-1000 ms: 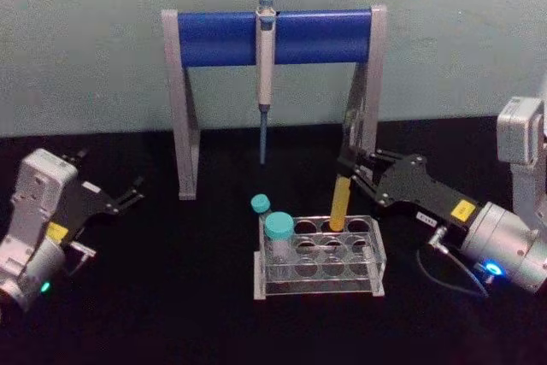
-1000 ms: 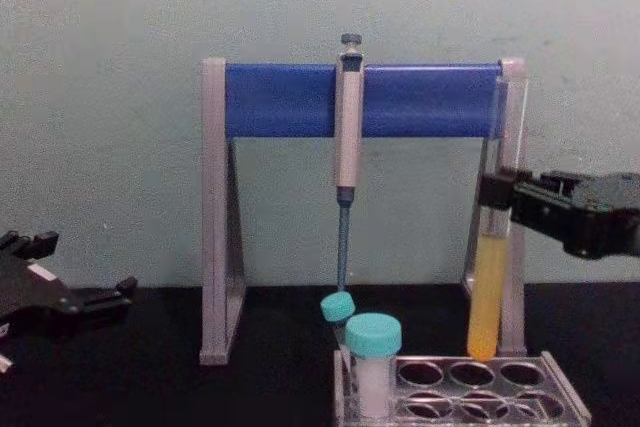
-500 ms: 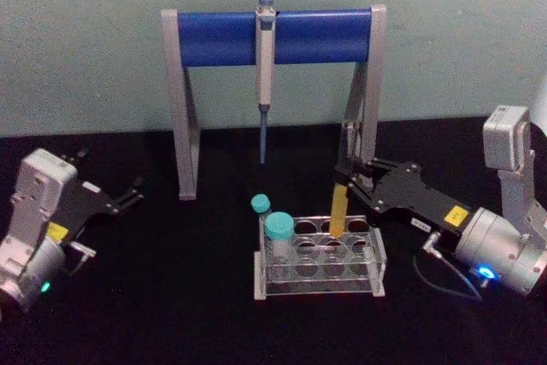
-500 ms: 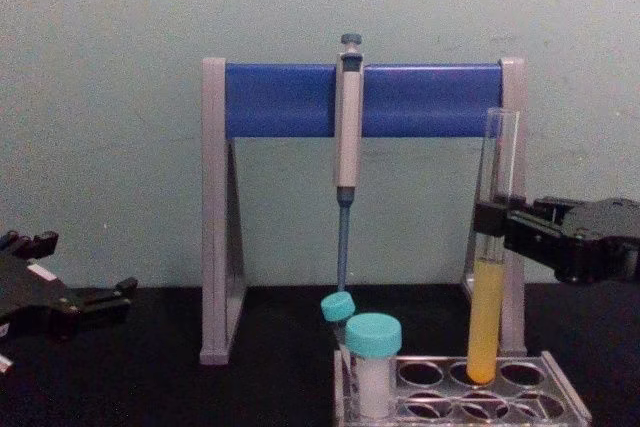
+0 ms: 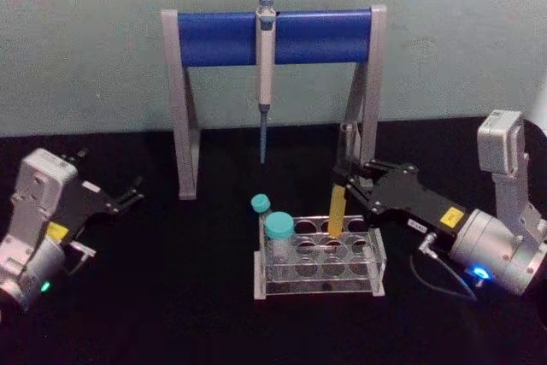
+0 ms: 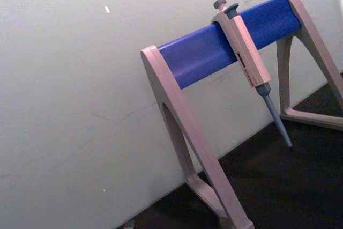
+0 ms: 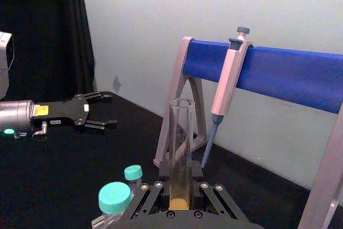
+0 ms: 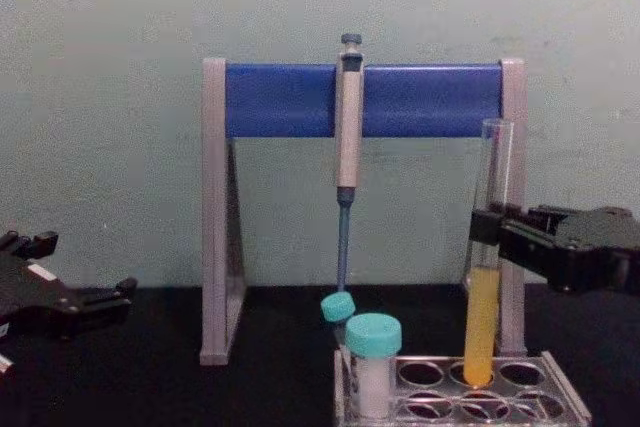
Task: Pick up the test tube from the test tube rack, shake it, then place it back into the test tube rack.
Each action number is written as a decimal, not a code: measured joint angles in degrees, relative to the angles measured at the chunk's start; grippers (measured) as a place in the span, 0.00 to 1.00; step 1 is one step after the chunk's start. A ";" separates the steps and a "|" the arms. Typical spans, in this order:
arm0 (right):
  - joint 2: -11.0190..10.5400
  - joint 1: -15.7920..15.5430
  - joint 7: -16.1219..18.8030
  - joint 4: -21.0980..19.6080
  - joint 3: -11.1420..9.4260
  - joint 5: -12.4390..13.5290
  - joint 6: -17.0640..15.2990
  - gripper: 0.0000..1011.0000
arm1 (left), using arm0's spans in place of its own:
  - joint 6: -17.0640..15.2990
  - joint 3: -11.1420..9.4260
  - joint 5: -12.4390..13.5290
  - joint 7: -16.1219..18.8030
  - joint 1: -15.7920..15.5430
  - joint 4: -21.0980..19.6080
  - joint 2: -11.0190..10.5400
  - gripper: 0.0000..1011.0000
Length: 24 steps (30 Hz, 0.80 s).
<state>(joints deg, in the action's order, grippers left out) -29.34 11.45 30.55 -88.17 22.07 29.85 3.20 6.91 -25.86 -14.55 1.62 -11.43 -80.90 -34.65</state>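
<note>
Black cloth covers the surface, a pale green wall rises behind it, and near the middle sits the low clear plastic test tube rack [image 5: 318, 285] with rows of round holes in its top plate. The long clear glass test tube [image 8: 481, 319], uncapped and with yellow liquid in its lower part, stands nearly upright over the rack's back row towards its right end. Its rounded tip seems to dip just into a hole there rather than sit fully home. The right gripper [image 5: 346, 184] reaches in from the right of the rack, its black fingers pinching the tube above the liquid line. The left gripper [image 5: 131, 194] is parked well to the left of the rack with its fingers spread and nothing between them. As for progress, the tube is at the rack but held, so what clearly remains is lowering it to rest and letting go. Whether it has been shaken cannot be told from this moment. By count there are one test tube, one rack and two teal-capped vials [image 5: 279, 230] at the rack's left end. Behind the rack, one grey pipette [image 5: 265, 74] with a blue tip hangs on one grey-legged stand with a blue crossbar [image 5: 220, 38].
</note>
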 joint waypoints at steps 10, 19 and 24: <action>0.77 0.33 0.52 2.09 0.64 -0.62 0.04 0.22 | 0.00 0.00 0.00 0.00 0.00 0.00 0.00 1.00; 1.23 0.34 0.48 3.51 1.09 -1.02 -0.60 0.22 | 0.00 0.00 0.00 0.00 0.00 0.00 0.00 1.00; 1.35 0.18 0.25 3.85 1.14 -1.18 -0.82 0.22 | 0.00 0.00 0.00 0.00 0.00 0.00 0.00 1.00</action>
<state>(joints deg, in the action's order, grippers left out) -28.00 11.63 30.80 -84.32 23.21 28.67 2.37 6.91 -25.86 -14.55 1.62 -11.43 -80.90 -34.65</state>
